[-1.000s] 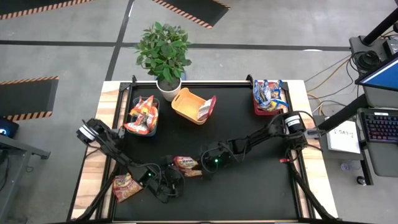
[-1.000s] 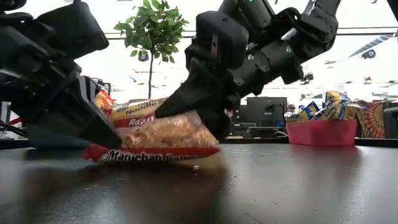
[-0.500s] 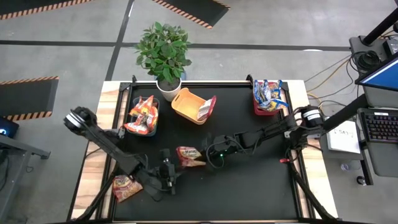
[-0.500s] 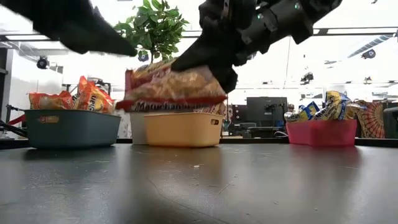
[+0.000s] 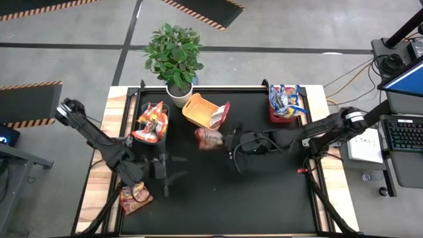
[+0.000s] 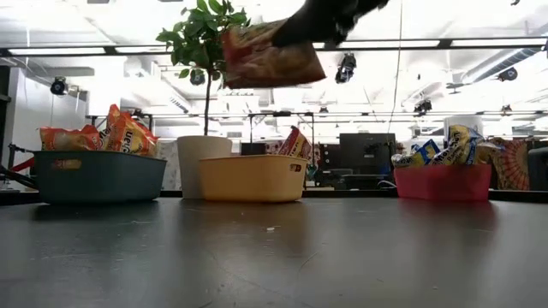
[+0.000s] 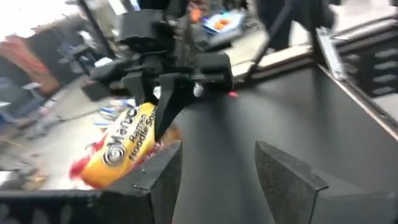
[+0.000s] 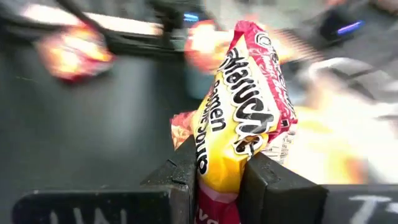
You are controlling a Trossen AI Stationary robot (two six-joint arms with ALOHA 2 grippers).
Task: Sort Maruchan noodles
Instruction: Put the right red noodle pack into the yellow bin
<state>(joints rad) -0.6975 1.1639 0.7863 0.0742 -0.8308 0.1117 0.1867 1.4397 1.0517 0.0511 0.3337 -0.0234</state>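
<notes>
The black desk [image 5: 264, 192] carries three bins along its upper edge. At centre frame the right hand [image 5: 225, 141] carries a pinkish-red noodle packet [image 5: 209, 137] clamped between its fingers, just below the orange bin [image 5: 198, 114]. Next, I reckon, comes releasing it there. The left hand [image 5: 162, 173], lower left, hangs with jaws apart, empty.

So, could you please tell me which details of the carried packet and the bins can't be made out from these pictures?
- Low view: the right end effector is cut off by the top edge; only its tip on the held packet shows.
- High view: the packet's print is too small to read.
- Low view: the orange bin's wall hides most of its contents.
- Right wrist view: the bins behind are blurred.
- Left wrist view: the left end effector is open and empty; the background is smeared.
</notes>
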